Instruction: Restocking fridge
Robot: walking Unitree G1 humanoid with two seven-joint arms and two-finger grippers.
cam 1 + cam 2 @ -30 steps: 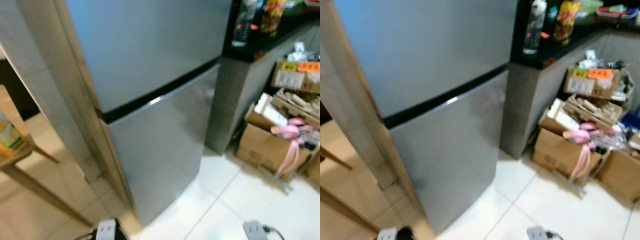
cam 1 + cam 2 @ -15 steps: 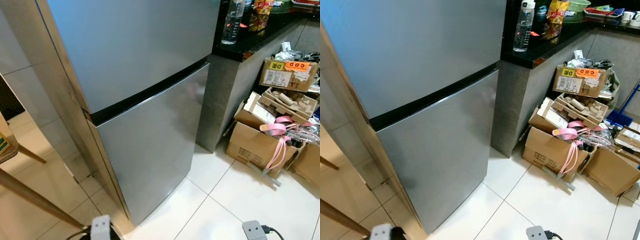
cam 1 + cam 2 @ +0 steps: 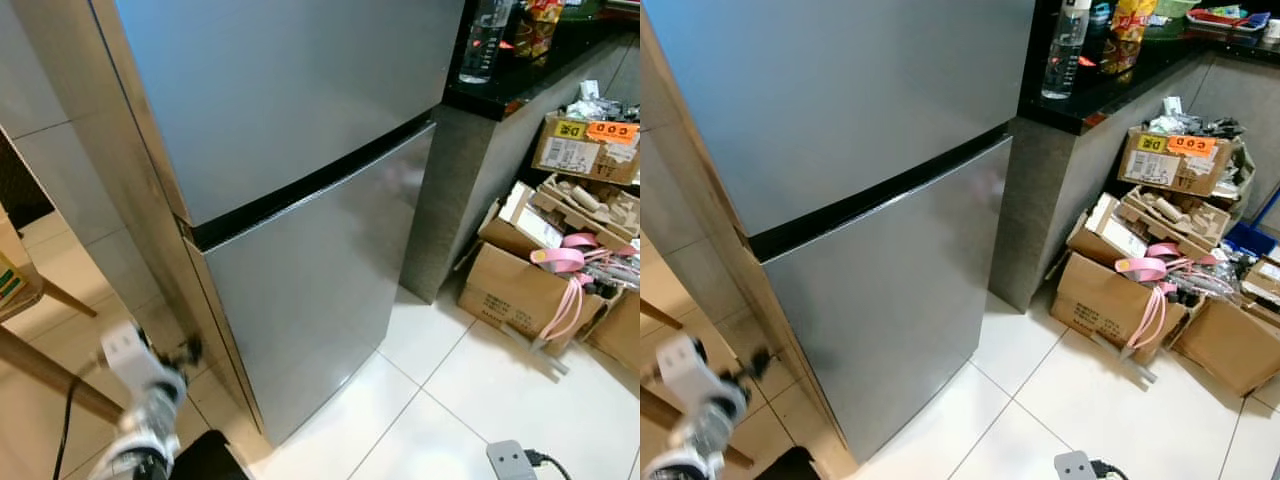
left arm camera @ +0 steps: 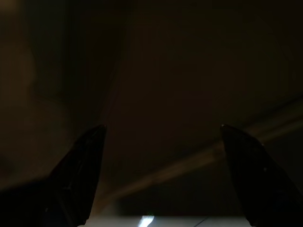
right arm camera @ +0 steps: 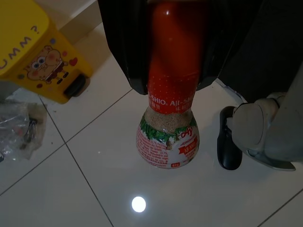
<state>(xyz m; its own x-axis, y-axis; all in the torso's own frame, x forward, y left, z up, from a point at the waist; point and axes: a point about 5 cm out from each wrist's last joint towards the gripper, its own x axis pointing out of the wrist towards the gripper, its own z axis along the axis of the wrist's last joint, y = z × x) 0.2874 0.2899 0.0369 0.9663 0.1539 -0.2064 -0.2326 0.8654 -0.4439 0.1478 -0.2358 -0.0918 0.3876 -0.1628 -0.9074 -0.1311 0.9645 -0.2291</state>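
Nearest the robot, the right gripper hangs low over the white tiled floor, its two black fingers clamped on a red-capped seasoning shaker; the label reads partly "SHIO", and pale granules fill the bulbous glass end. That shaker is the item to restock, and it is in the robot's grasp, not yet anywhere near a shelf. Beside it in the right wrist view stand a yellow cartoon-printed pedal bin and the robot's own foot.

Next out, the left gripper is raised at the fridge's near corner, by the wooden table leg. The dark left wrist view shows its fingers spread wide apart with nothing between them.

Ahead stands the silver two-door fridge, both doors shut. Beyond it are a dark counter with a water bottle and, on the floor, cardboard boxes with pink tubing.

My judgement: the door must be opened first, and no handle is evident, so the left fingers may slip off the smooth edge. Pulling from this angle could swing the door into the robot. The shaker, held by its narrow part, could tilt or slide out if the body lurches, and glass on tile would likely break.
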